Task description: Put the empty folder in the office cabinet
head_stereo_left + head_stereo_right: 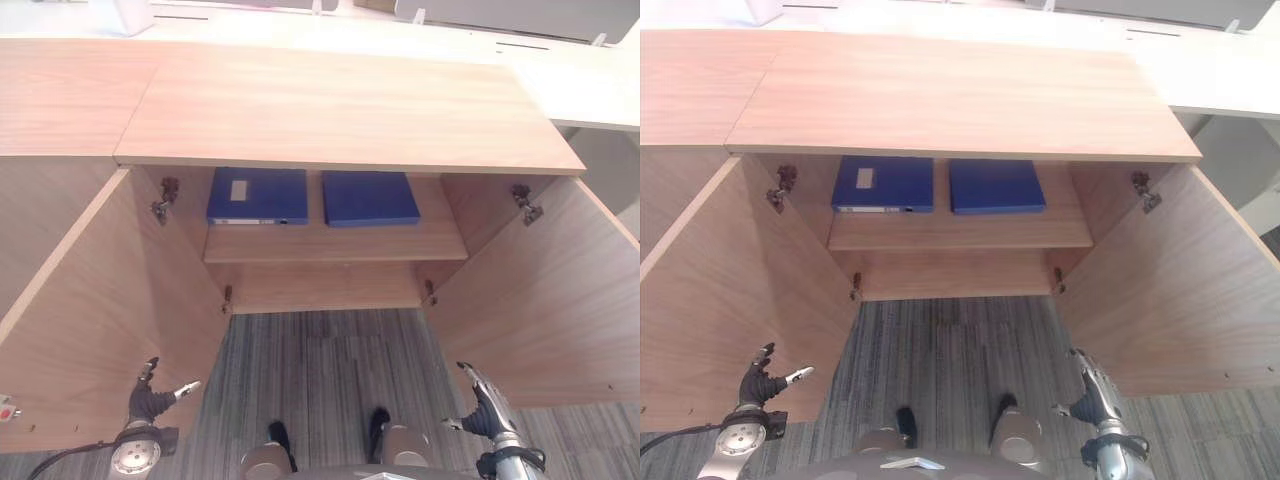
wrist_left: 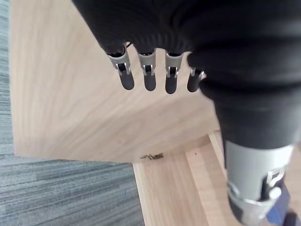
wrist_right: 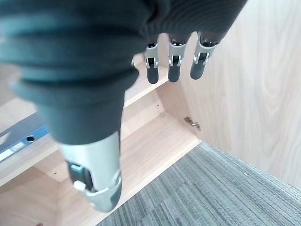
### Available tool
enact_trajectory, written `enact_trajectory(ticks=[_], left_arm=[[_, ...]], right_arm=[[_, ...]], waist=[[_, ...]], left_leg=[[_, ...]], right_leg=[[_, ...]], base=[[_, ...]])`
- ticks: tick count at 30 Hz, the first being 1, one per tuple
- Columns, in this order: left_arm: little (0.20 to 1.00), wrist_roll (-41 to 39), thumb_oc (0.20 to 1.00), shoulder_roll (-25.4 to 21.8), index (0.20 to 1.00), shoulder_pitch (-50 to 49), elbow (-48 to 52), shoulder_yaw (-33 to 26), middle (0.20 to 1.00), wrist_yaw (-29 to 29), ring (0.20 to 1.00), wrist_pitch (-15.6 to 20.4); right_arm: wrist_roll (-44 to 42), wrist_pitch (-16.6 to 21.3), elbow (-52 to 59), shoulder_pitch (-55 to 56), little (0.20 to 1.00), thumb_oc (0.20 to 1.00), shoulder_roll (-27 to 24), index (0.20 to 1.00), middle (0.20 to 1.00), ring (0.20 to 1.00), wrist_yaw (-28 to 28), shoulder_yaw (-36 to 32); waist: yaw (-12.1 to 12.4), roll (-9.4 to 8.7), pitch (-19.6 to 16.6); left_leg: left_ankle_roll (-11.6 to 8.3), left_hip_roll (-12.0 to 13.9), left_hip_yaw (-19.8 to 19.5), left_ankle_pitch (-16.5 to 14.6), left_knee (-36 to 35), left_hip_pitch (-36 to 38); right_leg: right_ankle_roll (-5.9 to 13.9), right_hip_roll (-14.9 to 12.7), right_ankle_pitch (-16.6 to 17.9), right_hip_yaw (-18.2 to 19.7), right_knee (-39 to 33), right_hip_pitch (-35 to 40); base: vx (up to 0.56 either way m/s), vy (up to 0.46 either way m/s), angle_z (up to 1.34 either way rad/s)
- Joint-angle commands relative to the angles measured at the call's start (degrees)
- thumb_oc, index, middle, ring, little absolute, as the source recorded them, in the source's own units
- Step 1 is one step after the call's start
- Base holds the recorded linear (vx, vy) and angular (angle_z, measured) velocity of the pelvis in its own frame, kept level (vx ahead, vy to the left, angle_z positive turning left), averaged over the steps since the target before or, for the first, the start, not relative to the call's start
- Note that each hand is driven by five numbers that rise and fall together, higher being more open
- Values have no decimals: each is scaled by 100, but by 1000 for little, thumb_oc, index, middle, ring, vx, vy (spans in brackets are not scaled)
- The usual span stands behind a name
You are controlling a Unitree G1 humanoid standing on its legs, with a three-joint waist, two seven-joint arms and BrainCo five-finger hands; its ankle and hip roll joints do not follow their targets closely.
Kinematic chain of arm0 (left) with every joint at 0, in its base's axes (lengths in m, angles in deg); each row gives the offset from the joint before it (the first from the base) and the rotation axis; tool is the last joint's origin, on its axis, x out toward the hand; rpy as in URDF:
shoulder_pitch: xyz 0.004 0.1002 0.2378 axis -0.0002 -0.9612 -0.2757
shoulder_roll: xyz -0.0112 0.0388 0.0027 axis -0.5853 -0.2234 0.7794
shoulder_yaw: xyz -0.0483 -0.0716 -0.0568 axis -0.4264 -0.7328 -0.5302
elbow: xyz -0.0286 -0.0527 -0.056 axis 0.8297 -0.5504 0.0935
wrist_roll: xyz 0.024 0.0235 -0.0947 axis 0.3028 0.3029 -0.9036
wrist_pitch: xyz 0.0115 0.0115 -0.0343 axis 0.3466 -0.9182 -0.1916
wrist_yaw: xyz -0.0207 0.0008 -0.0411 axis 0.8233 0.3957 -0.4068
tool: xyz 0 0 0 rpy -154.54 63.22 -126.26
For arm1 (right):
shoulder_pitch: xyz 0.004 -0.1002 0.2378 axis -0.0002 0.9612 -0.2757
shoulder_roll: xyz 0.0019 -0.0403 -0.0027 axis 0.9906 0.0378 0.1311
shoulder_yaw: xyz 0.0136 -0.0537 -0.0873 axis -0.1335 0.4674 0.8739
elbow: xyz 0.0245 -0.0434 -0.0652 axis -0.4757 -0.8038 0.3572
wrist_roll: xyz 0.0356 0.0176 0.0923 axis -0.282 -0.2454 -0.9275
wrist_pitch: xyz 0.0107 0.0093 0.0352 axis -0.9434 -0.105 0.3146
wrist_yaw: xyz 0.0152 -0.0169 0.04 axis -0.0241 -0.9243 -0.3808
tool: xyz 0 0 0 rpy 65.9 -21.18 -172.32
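A: What are the hands doing?

B: The left hand [image 1: 150, 400] hangs low beside the left door [image 1: 90, 300], fingers [image 2: 149, 75] straight and relaxed, holding nothing. The right hand [image 1: 483, 405] hangs low near the right door [image 1: 540, 290], fingers [image 3: 174, 66] likewise loose and empty.

A: And beyond them?

B: Grey carpet [image 1: 330, 360] runs between the two hands up to the cabinet [image 1: 340, 110], whose doors both stand wide open.

A: Where is the folder?

B: Two blue folders lie flat on the shelf [image 1: 335, 243] inside, side by side but not touching. The left folder [image 1: 258, 195] carries a pale label on its cover; the right folder [image 1: 369, 198] is plain blue. Both sit well apart from either hand. I cannot tell which one is the empty one.

A: Anything below the shelf?

B: The cabinet floor [image 1: 325, 290], bare wood.
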Motion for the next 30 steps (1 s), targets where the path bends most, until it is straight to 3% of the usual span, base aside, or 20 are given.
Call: enact_trajectory(ticks=[1, 2, 7, 11, 19, 24, 27, 28, 29, 30], left_arm=[[1000, -242, 1000, -152, 1000, -321, 464, -133, 1000, -158, 1000, 90], [1000, -407, 1000, 44, 1000, -576, 550, -180, 1000, -265, 1000, -53], [1000, -437, 1000, 214, 1000, -663, 478, -200, 1000, -269, 1000, -117], [1000, -378, 1000, 647, 1000, -746, -49, -162, 1000, -203, 1000, -296], [1000, -296, 1000, 1114, 1000, -802, -498, 186, 1000, -232, 1000, -541], [1000, -476, 1000, 1037, 1000, -1047, 202, 448, 1000, -486, 1000, -696], [1000, -644, 1000, 675, 1000, -1327, 1036, 563, 1000, -756, 1000, -862], [1000, -506, 1000, 727, 1000, -1332, 704, 627, 1000, -773, 1000, -874], [1000, -497, 1000, 760, 1000, -1297, 661, 632, 1000, -769, 1000, -847], [1000, -326, 1000, 975, 1000, -1187, -158, 666, 1000, -625, 1000, -889]], right_arm=[[46, 118, -186, -197, 1000, 1000, -123, 1000, 1000, 1000, 440, -274], [-105, 52, -562, -160, 1000, 1000, 71, 1000, 1000, 1000, 630, -439], [-420, 45, -800, -42, 1000, 1000, 322, 1000, 1000, 1000, 699, -628], [-1341, -1, -1300, 29, 1000, 1000, 702, 1000, 1000, 1000, 913, -1177], [-2397, -30, -2187, -727, 1000, 1000, 615, 1000, 1000, 1000, 1357, -1792], [-3359, -7, -2835, -1653, 1000, 1000, 165, 1000, 1000, 1000, 1430, -2339], [-3932, -70, -3414, -2477, 1000, 1000, -836, 1000, 1000, 1000, 1364, -2639], [-4121, -91, -3399, -2747, 1000, 1000, -1227, 1000, 1000, 1000, 1267, -2670], [-4127, -91, -3405, -2768, 1000, 1000, -1247, 1000, 1000, 1000, 1261, -2664], [-4306, -98, -3505, -2959, 1000, 1000, -1616, 1000, 1000, 1000, 1258, -2867]], waist=[[141, 152, -203], [194, 202, -350], [193, 237, -441], [151, 398, -617], [278, 639, -751], [446, 822, -773], [636, 1023, -728], [677, 1061, -694], [673, 1090, -689], [740, 1095, -700]], left_leg=[[-302, -282, -26, 102, -484, -33], [-302, -263, 227, 154, -538, -7], [-327, -221, 362, 154, -562, 37], [-523, 54, 552, 461, -604, 41], [-701, 354, 488, 835, -615, -72], [-756, 400, 385, 1002, -647, -134], [-824, 405, 226, 1162, -656, -244], [-856, 357, 101, 1177, -690, -251], [-851, 373, 97, 1207, -696, -276], [-864, 338, -10, 1227, -722, -303]], right_leg=[[354, -77, 664, 215, -541, 196], [346, 57, 562, 303, -676, 430], [268, 172, 258, 419, -1049, 606], [96, 527, -26, 653, -1795, 906], [-79, 843, -200, 561, -2206, 1208], [-121, 914, -241, 466, -2368, 1309], [-144, 911, -288, 316, -2405, 1349], [-143, 877, -331, 247, -2406, 1375], [-152, 895, -300, 244, -2411, 1351], [-148, 900, -332, 200, -2411, 1352]], base=[[-82, -15, -125], [-55, -20, -99], [-18, -32, -60], [-8, -132, -31], [-15, -135, -19], [-17, -56, 5], [-63, -43, 33], [-66, -12, 52], [-65, -28, 47], [-48, -24, 36]])
